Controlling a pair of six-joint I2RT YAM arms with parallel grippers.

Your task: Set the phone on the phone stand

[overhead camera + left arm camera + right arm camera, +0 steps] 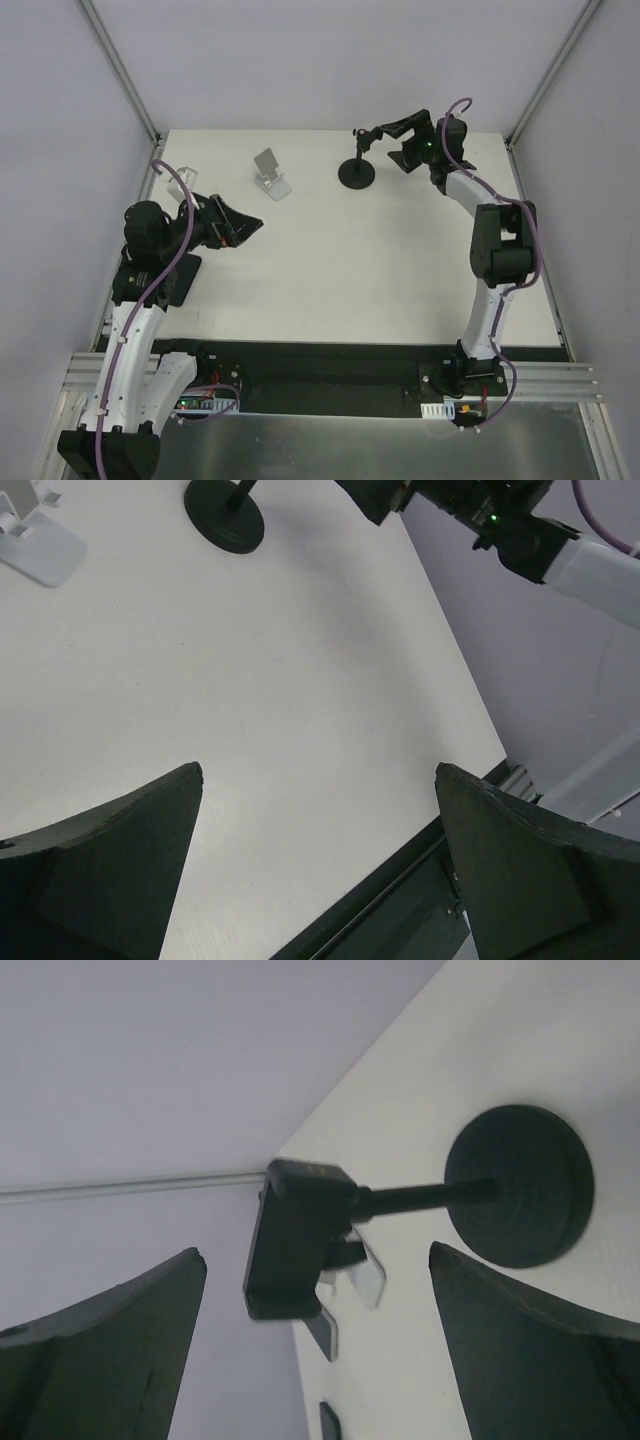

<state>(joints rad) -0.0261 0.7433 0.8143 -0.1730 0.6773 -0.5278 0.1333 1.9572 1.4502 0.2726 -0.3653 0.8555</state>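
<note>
The left claw (248,232) hangs released over the left part of the white rectangular table (350,270), its two black fingers spread wide with only bare tabletop between them. The right claw (388,142) is also released, reaching to the far right part of the table.

One black phone stand (357,175) stands there on a round disc base with a thin upright stem. One black rectangular slab (290,1245) sits at the head of that stem. In the right wrist view the slab shows in the gap between the spread fingers and touches neither. Its long axis lies crosswise to the stem, one short end toward the wall and the other toward the tabletop. Whether the slab is the phone or the stand's own cradle cannot be told.

One white folding stand with a grey tilted backplate (272,178) sits left of the black one, well apart from it. One small white piece (180,180) sits on the left arm's wrist, too small to identify. That makes two claws, two stands and two slabs, the second lying on the table partly under the left arm.
</note>
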